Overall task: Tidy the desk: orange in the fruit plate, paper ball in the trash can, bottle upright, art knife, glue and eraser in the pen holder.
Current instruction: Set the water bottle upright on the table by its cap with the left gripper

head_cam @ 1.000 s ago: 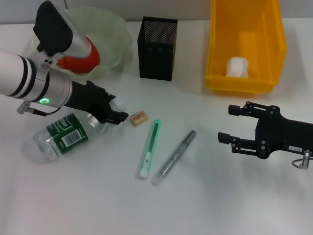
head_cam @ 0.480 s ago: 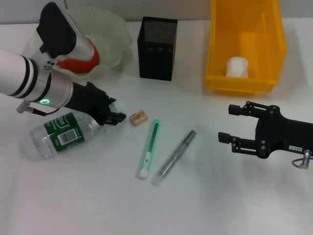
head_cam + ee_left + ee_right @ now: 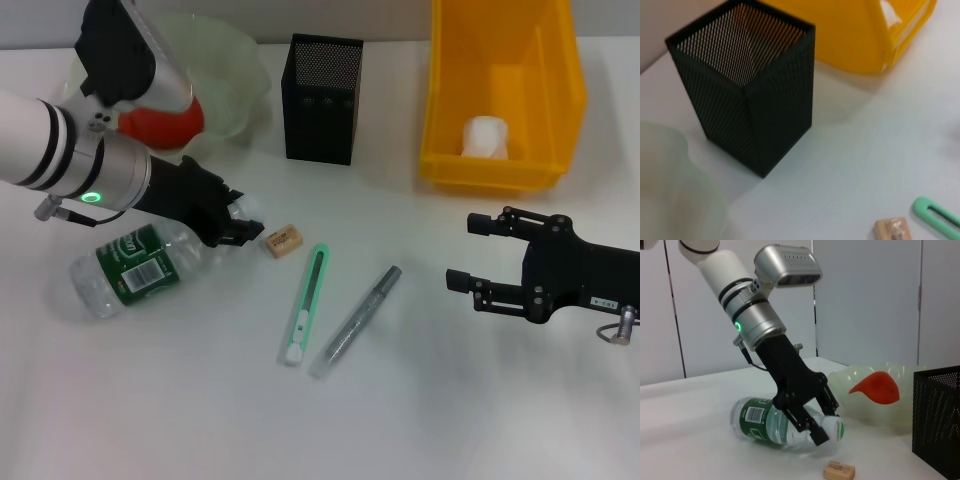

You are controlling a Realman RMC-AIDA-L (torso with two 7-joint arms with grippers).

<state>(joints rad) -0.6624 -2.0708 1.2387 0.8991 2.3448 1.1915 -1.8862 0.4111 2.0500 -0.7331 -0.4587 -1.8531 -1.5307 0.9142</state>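
The left pincer (image 3: 243, 228) was clamped around the cap end of the bottle (image 3: 130, 268), which lay on its side on the counter (image 3: 450, 400) with its neck slightly raised. Just beside the pincer's tip sat the eraser (image 3: 283, 241), with the art knife (image 3: 305, 304) and the glue (image 3: 356, 320) lying side by side near it. Behind them stood the pen holder (image 3: 322, 98), next to the fruit plate (image 3: 232, 75) that held the orange (image 3: 162, 127), partly hidden by the left arm. The trash can (image 3: 500, 90) held a paper ball (image 3: 486, 138). The right pincer (image 3: 470, 255) hovered open, well apart.
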